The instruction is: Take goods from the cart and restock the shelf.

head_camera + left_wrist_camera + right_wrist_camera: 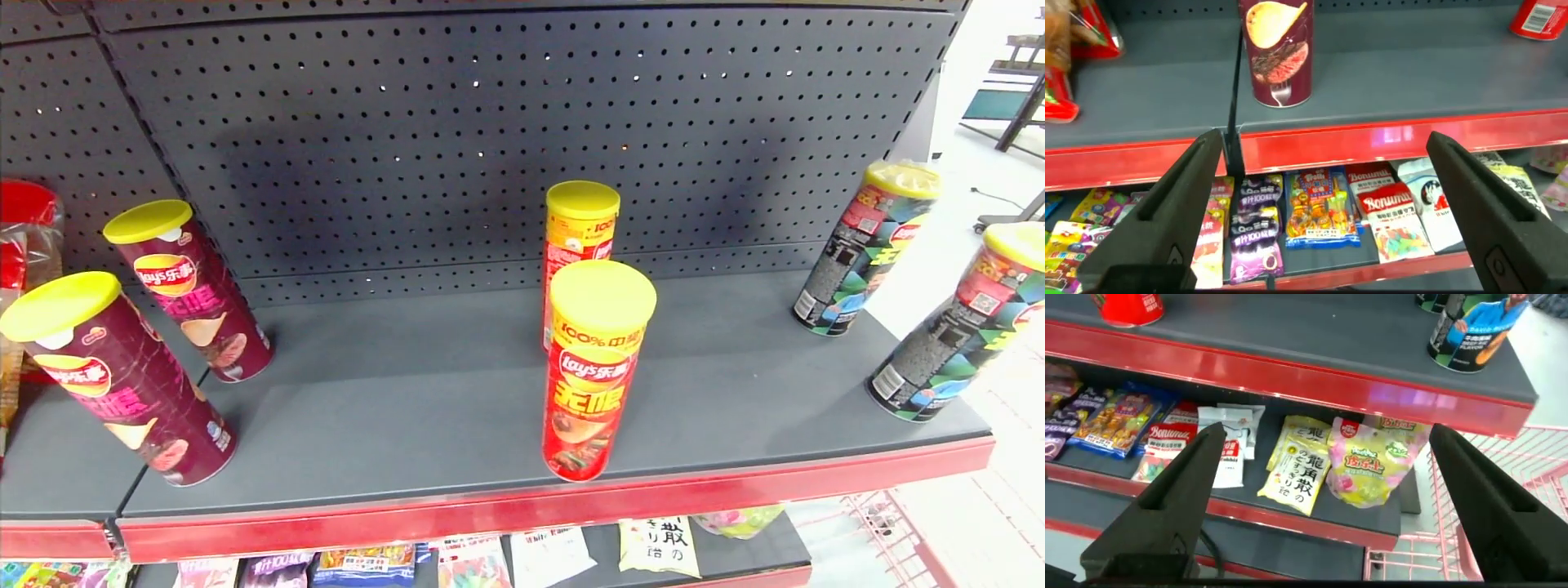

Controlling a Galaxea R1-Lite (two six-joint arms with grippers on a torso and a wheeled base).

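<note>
head view: shelf (pixel 424 408) holds two maroon cans (pixel 122 380) at left, two red cans (pixel 592 367) mid, two black cans (pixel 865 245) at right, all upright | left wrist view: left gripper (pixel 1324 137) jaws spread, empty, facing shelf's red lip | right wrist view: right gripper (pixel 1327 429) jaws spread, empty, facing snack bags (pixel 1360 461) on lower shelf, pink cart (pixel 1503 531) beside

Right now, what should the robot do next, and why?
Probably swing the right tool down toward the pink cart to fetch something. Both it and the left tool are open and empty, and the shelf has wide bare gaps beside the red can.
</note>
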